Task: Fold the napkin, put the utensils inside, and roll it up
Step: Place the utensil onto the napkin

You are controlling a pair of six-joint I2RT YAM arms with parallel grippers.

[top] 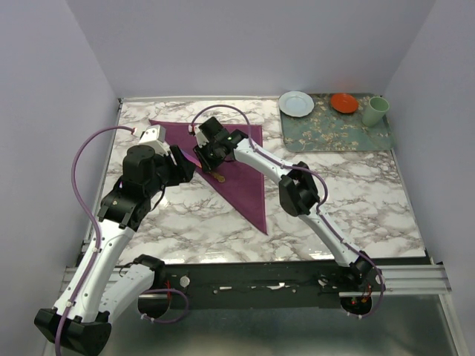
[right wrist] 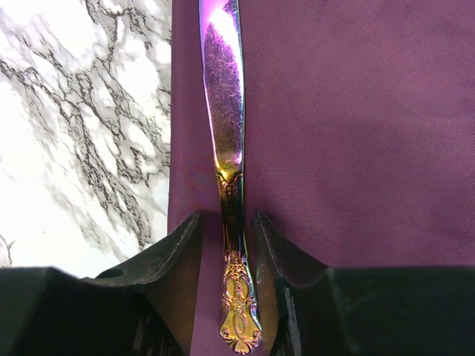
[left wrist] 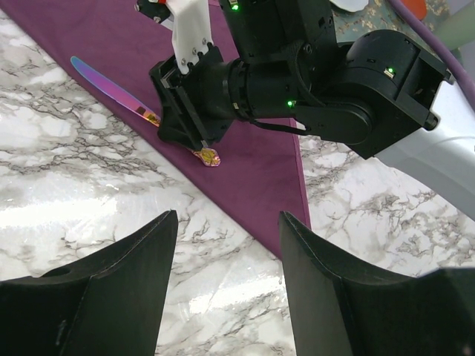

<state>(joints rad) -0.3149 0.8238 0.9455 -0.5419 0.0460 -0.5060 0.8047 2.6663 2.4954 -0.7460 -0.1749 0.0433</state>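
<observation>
The plum-purple napkin (top: 245,174) lies folded into a triangle on the marble table, its point toward the near side. The knife (right wrist: 226,111) lies flat on it along the left diagonal edge, blade (left wrist: 111,85) pointing far left, and the tip of its gold handle (top: 220,178) shows. My right gripper (top: 210,152) is low over the handle; in the right wrist view (right wrist: 226,222) its jaws stand either side of the handle with small gaps, open. My left gripper (left wrist: 226,222) is open and empty above bare marble beside the napkin's (left wrist: 260,159) edge.
A green floral mat (top: 338,126) at the back right holds a pale blue plate (top: 296,103), an orange-red bowl (top: 344,102) and a green cup (top: 375,110). Lilac walls close in the table on three sides.
</observation>
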